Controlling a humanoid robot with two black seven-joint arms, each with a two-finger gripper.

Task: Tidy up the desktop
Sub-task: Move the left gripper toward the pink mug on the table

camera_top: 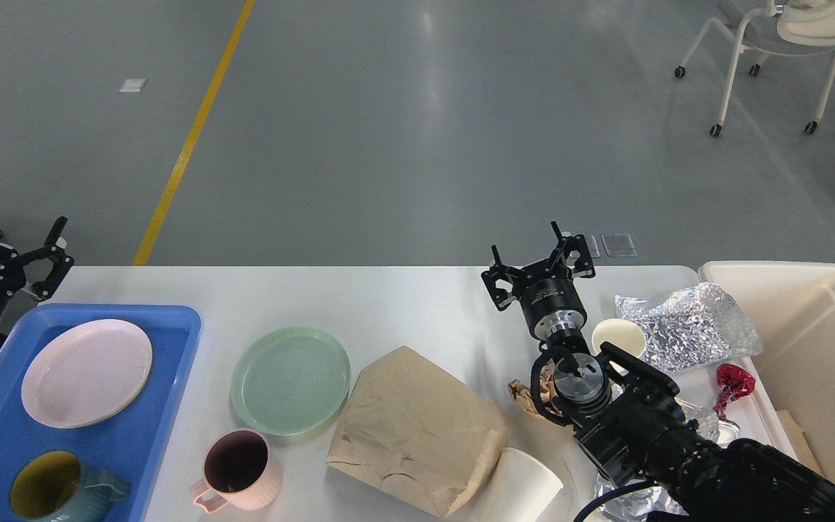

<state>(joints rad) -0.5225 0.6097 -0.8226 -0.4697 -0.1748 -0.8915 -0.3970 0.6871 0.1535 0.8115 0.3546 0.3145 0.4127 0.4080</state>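
Note:
The white desktop carries a green plate, a pink mug, a crumpled brown paper bag, a white paper cup lying on its side, another white cup, crumpled silver foil and a red wrapper. My right gripper hovers open above the table's far edge, near the foil, holding nothing. At the far left my left gripper is open above the blue tray's corner.
A blue tray at the left holds a pink plate and a teal mug with a yellow inside. A cream bin stands at the right. Small brown paper scraps lie beside my right arm.

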